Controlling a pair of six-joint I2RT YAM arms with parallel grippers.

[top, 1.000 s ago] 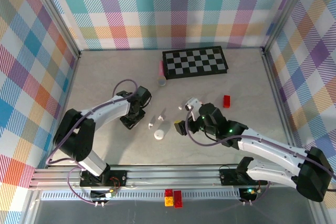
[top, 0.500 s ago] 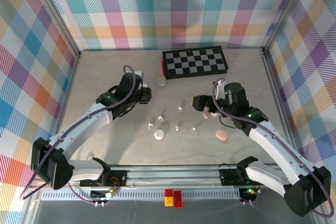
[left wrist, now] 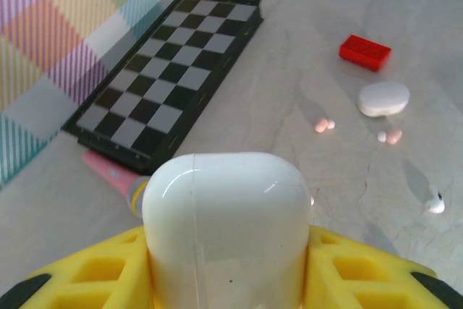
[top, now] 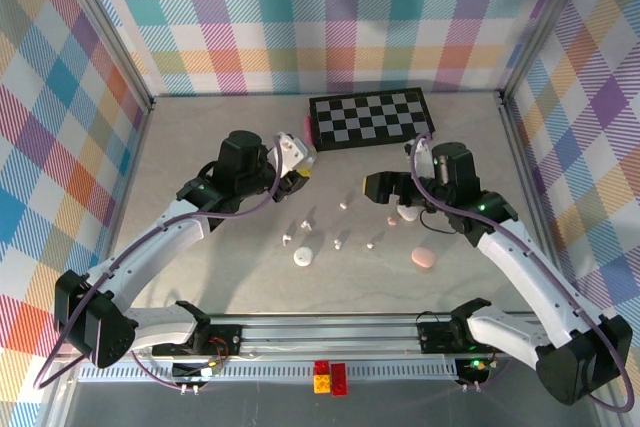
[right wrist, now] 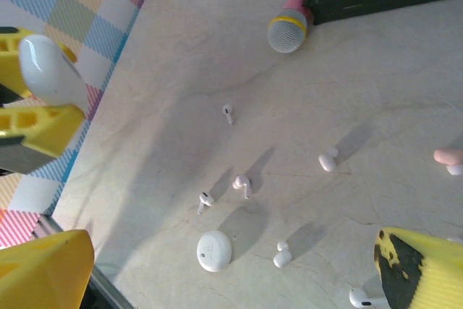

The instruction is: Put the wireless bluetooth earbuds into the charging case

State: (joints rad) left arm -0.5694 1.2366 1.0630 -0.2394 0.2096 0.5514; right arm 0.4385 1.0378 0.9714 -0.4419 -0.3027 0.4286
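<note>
My left gripper (top: 291,155) (left wrist: 228,273) is shut on a white rounded charging case (top: 289,146) (left wrist: 226,226), held closed above the table near the chessboard's left end. Several tiny earbuds lie loose in mid-table: white ones (top: 343,205) (top: 307,219) (top: 287,238) (top: 338,243) (top: 370,244) and a pale pink one (top: 392,219). The right wrist view shows the white earbuds (right wrist: 241,184) (right wrist: 204,200) (right wrist: 282,255) below my right gripper (top: 398,175) (right wrist: 231,280). It hangs open over them, with nothing between its yellow fingers (right wrist: 43,273).
A round white case (top: 302,257) (right wrist: 214,250) and a pink pebble case (top: 423,259) lie near the front. Another white pebble case (left wrist: 383,98) and a red brick (left wrist: 365,52) sit at the right. A chessboard (top: 372,118) and pink microphone (right wrist: 289,30) are at the back.
My left arm has lifted off the table and swung back-right with the white case in its jaws. My right arm rose and shifted slightly back-right, uncovering earbuds and the pink case.
</note>
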